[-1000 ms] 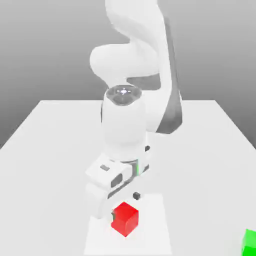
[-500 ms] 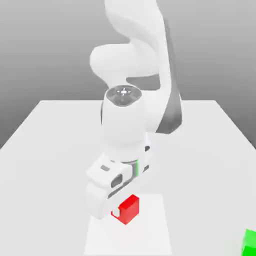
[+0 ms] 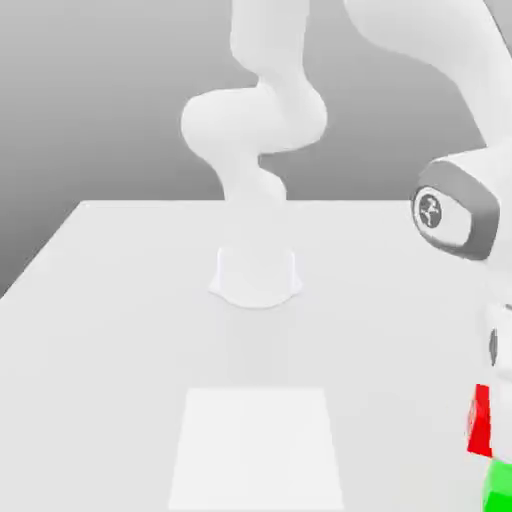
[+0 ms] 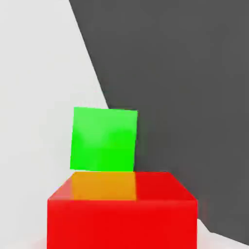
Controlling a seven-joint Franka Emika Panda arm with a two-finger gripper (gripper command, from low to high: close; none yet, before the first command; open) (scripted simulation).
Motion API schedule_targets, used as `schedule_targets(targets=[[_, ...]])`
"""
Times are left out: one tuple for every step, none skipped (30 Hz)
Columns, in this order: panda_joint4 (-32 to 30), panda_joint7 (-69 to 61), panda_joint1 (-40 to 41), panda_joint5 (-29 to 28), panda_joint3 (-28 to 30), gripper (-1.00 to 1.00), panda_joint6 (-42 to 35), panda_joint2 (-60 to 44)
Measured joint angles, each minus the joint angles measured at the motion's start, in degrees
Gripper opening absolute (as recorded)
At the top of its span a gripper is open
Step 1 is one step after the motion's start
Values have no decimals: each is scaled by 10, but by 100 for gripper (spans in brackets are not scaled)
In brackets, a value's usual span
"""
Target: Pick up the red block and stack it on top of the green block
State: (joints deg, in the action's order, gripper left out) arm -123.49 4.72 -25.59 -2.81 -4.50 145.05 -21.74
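Jaws grip the red block (image 3: 480, 422), closed on its sides and carrying it clear of the surface (image 3: 130, 350). In the exterior view the arm (image 3: 430, 35) reaches over to the exterior view's right, where part of it runs past the edge of the picture. Its base (image 3: 256, 275) stands farther back on the pale surface, near the middle. The red block shows beside the white hand, partly hidden by it, and looks slightly tilted. Just below it in this view is the green block (image 3: 498, 488), cut off by the picture's edge. Whether the two blocks touch cannot be told from here. A brighter white square patch (image 3: 256, 450) lies on the surface in front of the base, bare and well apart from both blocks.

In the hand view the red block sits close to the camera, one face turned squarely toward it and another running back. Pale bits of the fingers (image 4: 213, 240) show beside it. An orange patch (image 4: 103, 186) colours part of the receding red face, in line with the green block, which appears farther off, its near part seemingly hidden behind the red one. Beyond the slanting edge of the pale surface lies a dark grey area (image 4: 185, 82).
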Motion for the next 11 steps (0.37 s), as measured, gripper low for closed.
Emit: schedule_targets(targets=[[3, 3, -3, -3, 1, -100, 16, -20], [5, 5, -6, -5, 3, 100, 33, -38], [5, 5, -6, -5, 3, 100, 33, -38], [5, 5, -6, -5, 3, 100, 33, -38], [5, 5, -6, -5, 3, 100, 33, -38], [5, 5, -6, -5, 3, 100, 33, -38], [5, 5, -6, -5, 3, 100, 33, -38], [6, 6, -7, -7, 4, 100, 41, -47], [6, 6, -7, -6, 4, 100, 36, -42], [6, 5, -6, -5, 2, 100, 23, -28], [5, 3, -5, -2, 1, 100, 7, -11]])
